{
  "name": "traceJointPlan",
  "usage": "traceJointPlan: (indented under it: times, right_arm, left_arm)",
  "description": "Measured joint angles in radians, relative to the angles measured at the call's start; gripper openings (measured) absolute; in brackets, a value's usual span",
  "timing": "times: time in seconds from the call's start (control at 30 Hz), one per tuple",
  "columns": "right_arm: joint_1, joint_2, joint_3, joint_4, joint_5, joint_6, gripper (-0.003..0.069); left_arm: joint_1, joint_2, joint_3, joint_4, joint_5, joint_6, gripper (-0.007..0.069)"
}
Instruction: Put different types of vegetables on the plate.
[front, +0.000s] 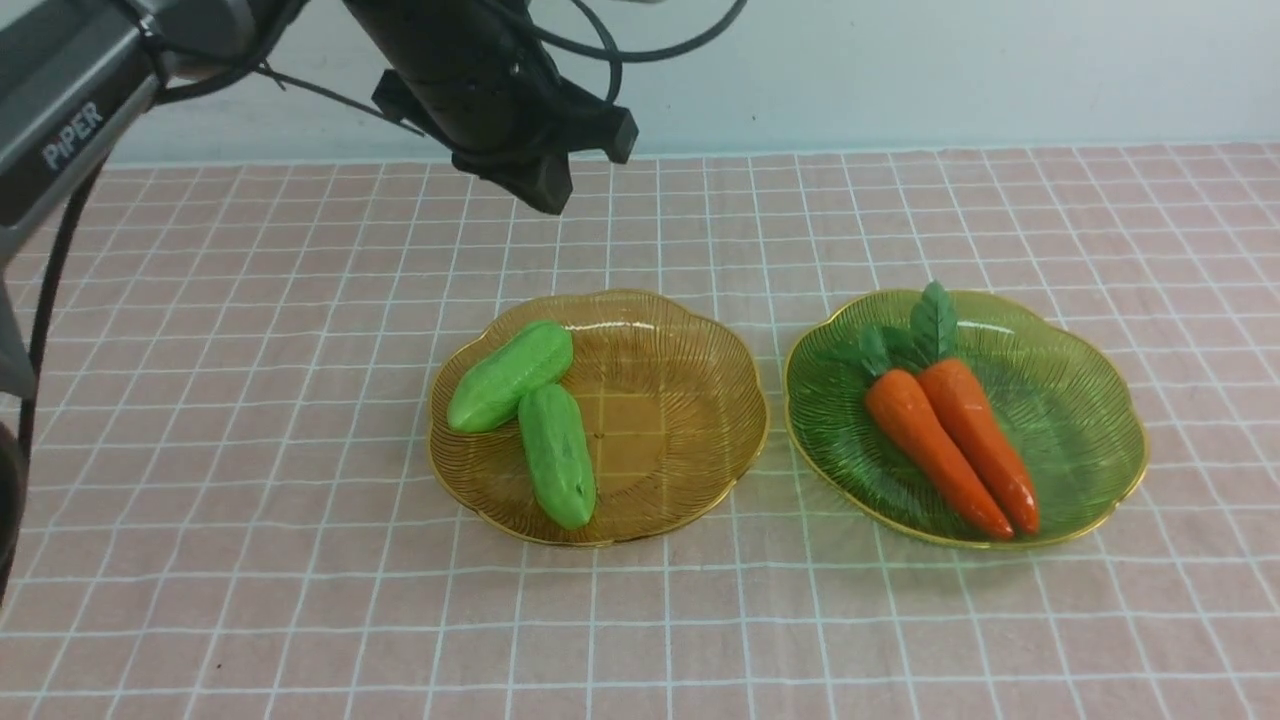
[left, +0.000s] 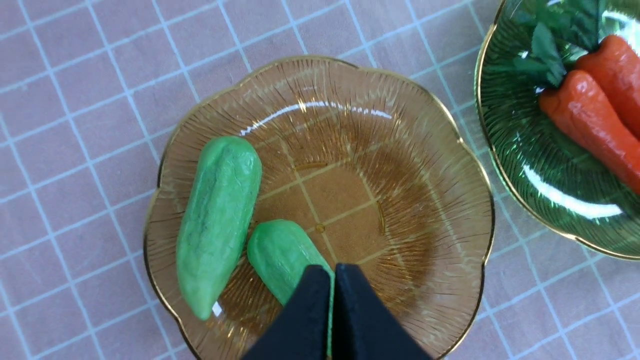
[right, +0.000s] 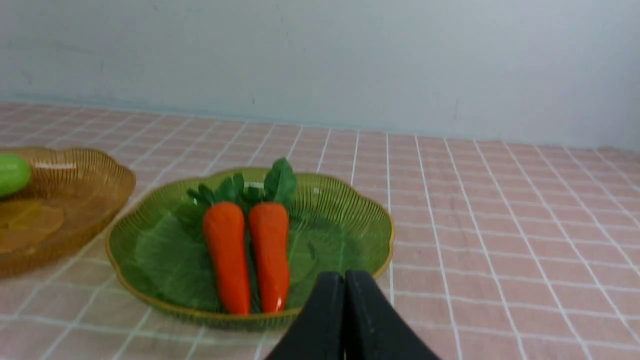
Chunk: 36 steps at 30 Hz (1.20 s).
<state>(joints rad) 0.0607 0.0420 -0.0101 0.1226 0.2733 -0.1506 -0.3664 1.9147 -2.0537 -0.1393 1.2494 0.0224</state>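
While both cucumbers (left: 217, 225) lie beneath it, the left claw (left: 332, 280) hangs closed, empty.

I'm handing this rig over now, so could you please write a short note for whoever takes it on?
Left pincer: shut, empty, above the amber plate.
Right pincer: shut, empty, near the green plate.
Both green cucumbers lie in the amber plate; both carrots lie side by side in the green plate.
Done: each type on its own plate.
Left: nothing more to place.
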Motion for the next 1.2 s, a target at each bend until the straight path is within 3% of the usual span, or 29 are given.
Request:
traceJointPlan:
  times: [0.17,0.43,0.63,0.77,0.8,0.97,1.1,1.2]
  right_arm:
    - [0.000,-0.049,0.037,-0.009,0.097,0.000,-0.0015]
    - [0.000,-0.051,0.037,-0.014,0.113,0.000,-0.0015]
    - [0.000,-0.051,0.037,-0.014,0.113,0.000,-0.0015]
    - [0.000,-0.051,0.037,-0.014,0.113,0.000,-0.0015]
    - [0.000,-0.051,0.037,-0.014,0.113,0.000,-0.0015]
    - [0.000,-0.051,0.037,-0.014,0.113,0.000,-0.0015]
    - [0.000,-0.051,0.037,-0.014,0.113,0.000,-0.0015]
    - [0.000,-0.051,0.037,-0.014,0.113,0.000,-0.0015]
  left_arm:
    - [0.000,-0.091,0.011,0.034,0.000,-0.004,-0.0003]
    - [0.000,-0.338,0.192,0.084,0.000,-0.005,-0.0003]
    - [0.000,-0.561,0.439,0.092,0.000,-0.005,-0.0003]
    - [0.000,-0.810,0.726,0.072,-0.018,-0.005,-0.0003]
    - [0.000,-0.868,0.798,0.069,-0.041,-0.004,-0.0003]
    - [0.000,-1.321,1.328,0.006,-0.492,-0.004,-0.0003]
    - [0.000,-1.624,1.557,-0.020,-0.713,-0.022,-0.0003]
    - [0.000,-1.730,1.601,-0.020,-0.769,-0.070,-0.0003]
